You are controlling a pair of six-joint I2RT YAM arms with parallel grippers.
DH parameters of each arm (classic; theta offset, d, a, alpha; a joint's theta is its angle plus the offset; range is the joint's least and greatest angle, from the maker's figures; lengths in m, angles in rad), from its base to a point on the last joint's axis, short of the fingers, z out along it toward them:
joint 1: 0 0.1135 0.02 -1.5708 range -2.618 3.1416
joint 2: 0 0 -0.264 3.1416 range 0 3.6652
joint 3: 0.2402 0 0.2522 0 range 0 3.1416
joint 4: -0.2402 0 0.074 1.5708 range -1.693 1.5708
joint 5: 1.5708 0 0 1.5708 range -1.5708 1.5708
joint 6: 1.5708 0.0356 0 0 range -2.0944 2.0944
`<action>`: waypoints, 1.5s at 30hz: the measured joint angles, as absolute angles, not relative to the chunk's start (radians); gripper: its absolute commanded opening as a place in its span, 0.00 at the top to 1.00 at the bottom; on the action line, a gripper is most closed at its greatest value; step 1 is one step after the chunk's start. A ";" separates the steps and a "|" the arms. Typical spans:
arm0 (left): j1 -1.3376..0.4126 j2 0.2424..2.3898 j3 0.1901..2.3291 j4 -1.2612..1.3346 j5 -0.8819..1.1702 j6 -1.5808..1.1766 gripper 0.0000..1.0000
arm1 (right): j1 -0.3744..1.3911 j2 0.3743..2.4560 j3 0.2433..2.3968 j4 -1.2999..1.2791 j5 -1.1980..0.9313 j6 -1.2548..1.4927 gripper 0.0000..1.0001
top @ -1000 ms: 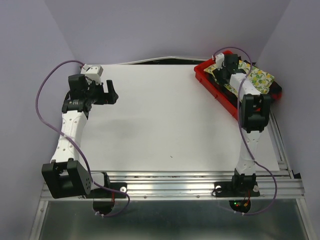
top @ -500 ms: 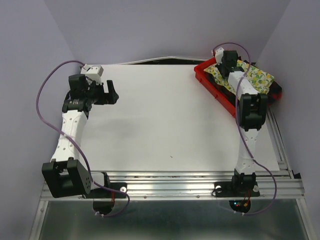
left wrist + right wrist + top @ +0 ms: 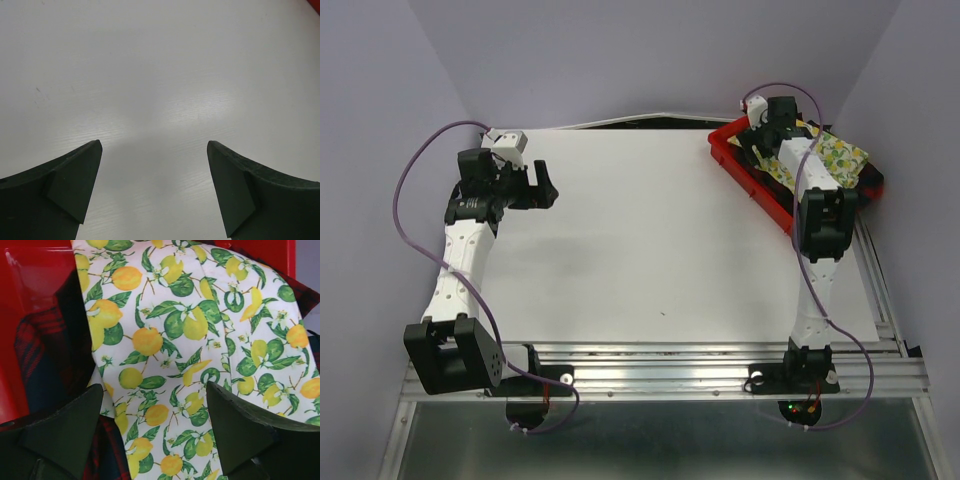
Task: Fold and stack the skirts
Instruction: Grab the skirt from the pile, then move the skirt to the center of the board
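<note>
The lemon-print skirt [image 3: 190, 340] lies crumpled on top of the plaid skirt [image 3: 45, 355]. Both sit in the red tray [image 3: 745, 165] at the far right corner of the table [image 3: 640, 240]. The right fingers [image 3: 60, 430] hang just above the lemon cloth, spread apart with nothing pinched between them. Across the table, on the far left, the left fingers [image 3: 70, 180] are also wide apart and empty, with only bare white tabletop below.
</note>
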State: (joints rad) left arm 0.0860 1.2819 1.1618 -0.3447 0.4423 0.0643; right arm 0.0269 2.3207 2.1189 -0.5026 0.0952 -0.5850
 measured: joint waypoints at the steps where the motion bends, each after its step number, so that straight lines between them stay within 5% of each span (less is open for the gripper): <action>1: 0.086 1.282 1.162 -0.344 0.443 0.064 0.01 | 0.028 2.321 2.119 -0.508 0.089 -0.582 0.11; 11: 0.086 1.282 1.162 -0.340 0.445 0.065 0.01 | 0.041 2.428 2.200 -0.500 0.126 -0.553 0.22; 15: 0.086 1.282 1.162 -0.340 0.445 0.065 0.02 | 0.042 2.491 2.238 -0.485 0.189 -0.556 0.42; 19: 0.086 1.282 1.162 -0.340 0.444 0.065 0.01 | 0.047 2.509 2.249 -0.476 0.229 -0.551 0.77; 23: 0.086 1.282 1.162 -0.340 0.445 0.065 0.01 | 0.049 2.502 2.248 -0.459 0.234 -0.540 0.99; 37: 0.086 1.268 1.153 -0.333 0.445 0.065 0.02 | 0.041 2.150 2.226 -0.419 0.237 -0.516 0.99; 45: 0.137 1.273 1.165 -0.332 0.541 0.064 0.02 | 0.060 1.922 2.230 -0.454 -0.020 -0.444 0.99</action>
State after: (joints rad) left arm 0.1371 1.2732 1.1648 -0.3325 0.5411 0.0643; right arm 0.0597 1.9221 2.2303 -0.4541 -0.0200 -0.4438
